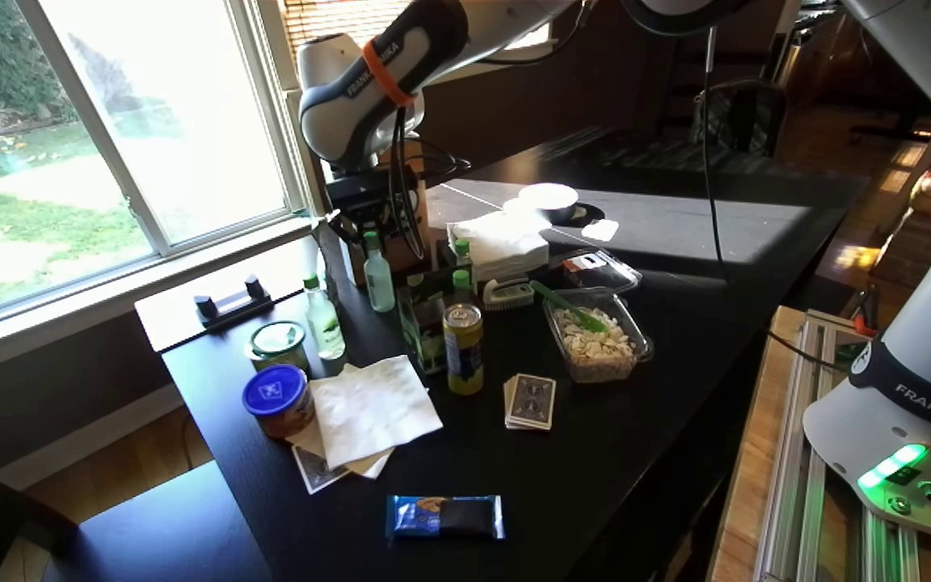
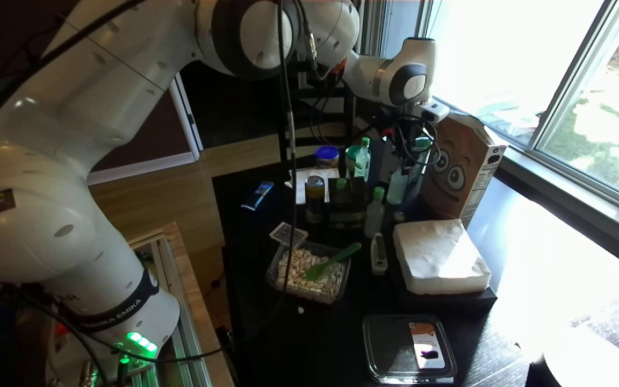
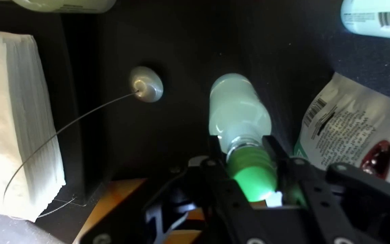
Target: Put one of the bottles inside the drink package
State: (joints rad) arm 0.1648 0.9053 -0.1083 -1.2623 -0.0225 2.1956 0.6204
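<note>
Bottle point(image 3: 238, 105): pale green with a bright green cap. It is in the robot's hand point(image 3: 244, 145), near the brown box point(image 2: 452, 161) and outside the drink package point(image 2: 347, 219).

Hand: partly open — it is closing around the bottle's top, not yet tight.

Fingers: one on each side of the neck and cap, with the bottle between them.

Bottle's bottom: I can't tell if it sits on the table point(image 1: 595, 453) or is up a little.

Drink package: dark and hard to make out. Another bottle point(image 2: 340, 184) shows its green cap at the top of it. In an exterior view the yellow can point(image 1: 463, 352) stands in front of part of it.

Cut off: in the wrist view, a pouch point(image 3: 361, 135), a side bottle point(image 3: 377, 18) and a corner bottle point(image 3: 73, 5) all run past the edge.

Hard to see: a small shiny round thing point(image 3: 146, 84) is on the table — I can't tell what it is. Sun makes the bowl point(image 1: 548, 198) and part of the napkins point(image 2: 441, 258) very bright.

Robot's words: "FRANKA" is on the base point(image 1: 894, 428). On the arm point(image 1: 433, 40), an orange band point(image 1: 385, 73) covers some letters.

Pouch's words: a barcode and rows of tiny print, too small to read.

Snack: a blue packet point(image 1: 445, 517), its name too small to read.

Brown box's picture: a funny face with two big eyes.
</note>
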